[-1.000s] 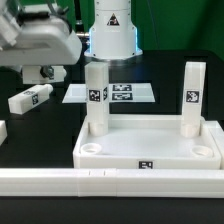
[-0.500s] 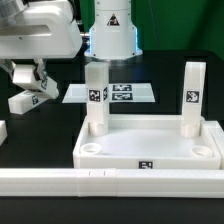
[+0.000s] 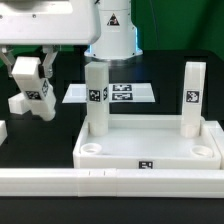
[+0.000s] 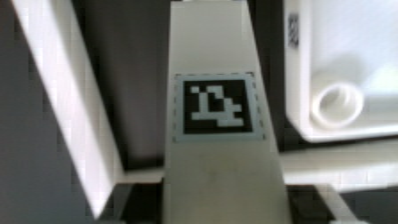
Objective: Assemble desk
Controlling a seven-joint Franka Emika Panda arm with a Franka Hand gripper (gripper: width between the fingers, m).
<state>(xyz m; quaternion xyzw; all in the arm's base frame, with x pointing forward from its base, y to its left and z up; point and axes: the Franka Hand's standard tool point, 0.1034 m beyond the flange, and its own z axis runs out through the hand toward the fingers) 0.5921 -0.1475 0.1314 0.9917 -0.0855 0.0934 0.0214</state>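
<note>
Gripper point(image 3: 33, 90) is raised at exterior view's left, w/ a leg point(image 3: 22, 102) held between its fingers point(image 3: 46, 100). In the wrist view the leg point(image 4: 217, 105) runs lengthwise straight out from the gripper point(image 4: 222, 200), w/ a dark finger point(image 4: 134, 200) close on each long side. The fingers pinch the leg, and the leg is off the table point(image 3: 50, 140).

Leg is a short white block, square-ish section, long face toward the wrist cam, w/ a black-and-white tag point(image 4: 214, 104) approx mid-face. In the exterior view it's tilted, lower end toward the desk top point(image 3: 150, 148), near it but apart.

Desk top is a white tray w/ raised rim, tag on the front wall and round sockets at the corners; one socket point(image 4: 338, 100) shows beside the leg in the wrist view. Two upright legs point(image 3: 97, 95) point(image 3: 191, 92) stand in its back corners, each tagged. Marker board point(image 3: 125, 92) lies behind. Long white rail bar point(image 3: 110, 180) runs along the front.
</note>
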